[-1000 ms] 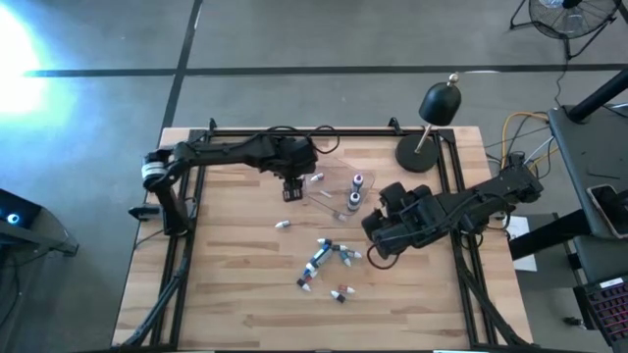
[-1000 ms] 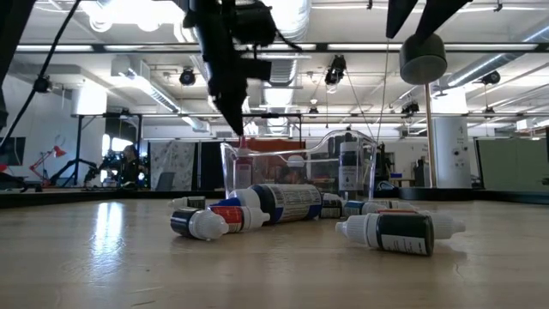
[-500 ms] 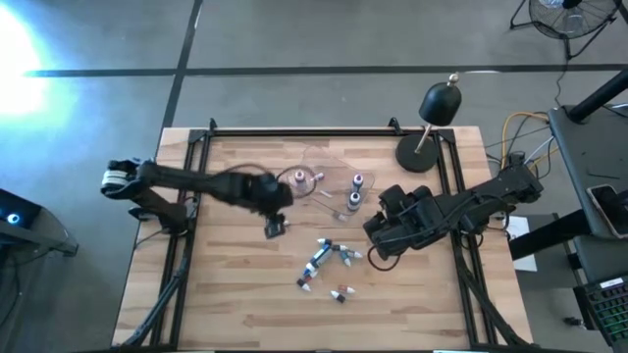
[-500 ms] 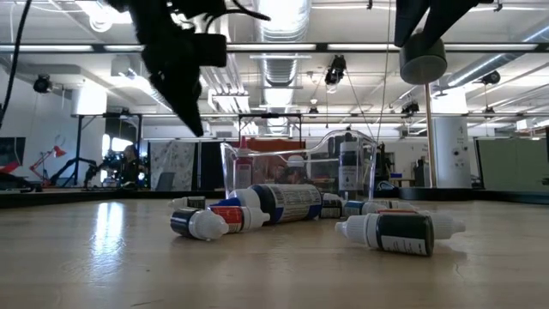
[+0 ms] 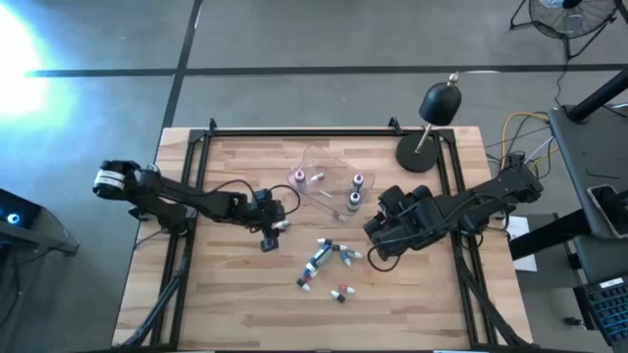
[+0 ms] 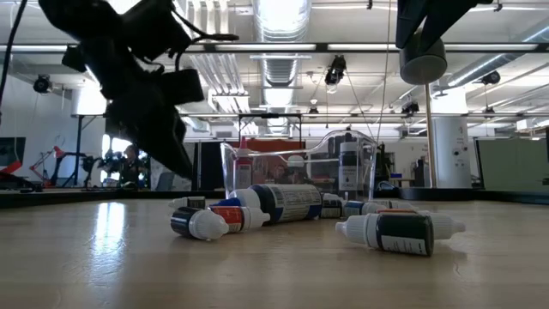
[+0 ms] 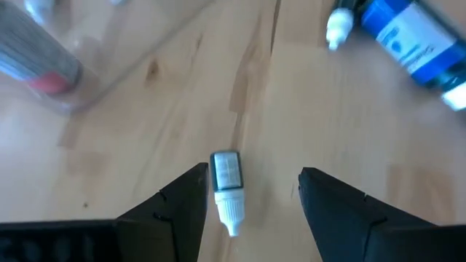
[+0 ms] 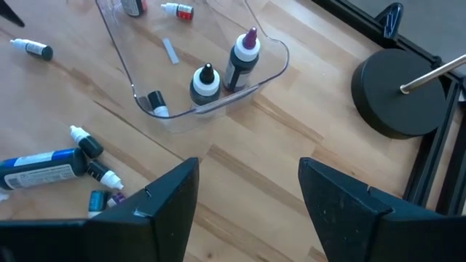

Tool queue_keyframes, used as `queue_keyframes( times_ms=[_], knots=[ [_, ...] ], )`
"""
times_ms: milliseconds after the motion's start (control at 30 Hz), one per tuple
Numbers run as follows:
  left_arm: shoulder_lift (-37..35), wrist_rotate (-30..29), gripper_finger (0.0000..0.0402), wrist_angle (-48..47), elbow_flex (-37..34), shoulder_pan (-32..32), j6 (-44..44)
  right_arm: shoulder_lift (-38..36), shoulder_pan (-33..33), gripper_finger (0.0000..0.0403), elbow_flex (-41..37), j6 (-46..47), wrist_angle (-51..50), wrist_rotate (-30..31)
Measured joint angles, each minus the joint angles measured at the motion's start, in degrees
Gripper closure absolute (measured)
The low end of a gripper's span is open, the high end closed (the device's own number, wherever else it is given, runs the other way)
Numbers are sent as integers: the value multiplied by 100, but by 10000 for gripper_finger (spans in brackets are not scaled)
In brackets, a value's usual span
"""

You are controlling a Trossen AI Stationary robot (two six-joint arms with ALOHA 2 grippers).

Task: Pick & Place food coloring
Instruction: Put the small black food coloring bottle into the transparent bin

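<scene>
Item: loose food coloring bottle, left gripper [image 7: 251, 200] poised open over it for pickup.

Detail: small bottle [image 7: 226, 182], pale label, white dropper cap, lies flat on the wooden table [image 5: 226, 294] between the spread fingers [image 7: 178, 211], untouched; jaws straddle it, apparently so they can drop and close across its body. Clear tray [image 8: 189, 109] sits just beyond the gripper, several bottles already stood upright inside, presumably the destination. A larger blue-labelled bottle [image 7: 411, 44] and other capped bottles [image 5: 329, 265] lie scattered beside. Right gripper [image 8: 247, 207] hangs released, empty, above the table near the tray's corner, seemingly waiting clear of the left arm's reach.
</scene>
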Motion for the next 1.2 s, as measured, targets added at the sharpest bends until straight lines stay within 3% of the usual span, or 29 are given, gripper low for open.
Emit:
queue_keyframes(
  times_ms=[433, 667, 833, 967, 1100, 1200],
  knots=[
    [1185, -215, 220, 372, 158, 4, -374, 0, -4, 177, -6, 189, -3, 45],
    [1253, -462, 314, 335, 201, 20, -138, 0, 0, 177, -20, 303, -9, 20],
    [1110, -450, 379, -339, 305, 22, -58, 0, 0, 177, -28, 285, -16, 17],
    [527, -671, 380, -1139, 873, 24, 47, 0, 0, 177, -28, 272, -65, 5],
    [-238, -1420, 350, -894, 1774, 94, 698, -2, 0, 177, -37, 257, -171, 0],
    [-363, -1407, 331, -144, 2178, 357, 1230, -2, 0, 177, -58, 257, -166, 2]
  ],
)
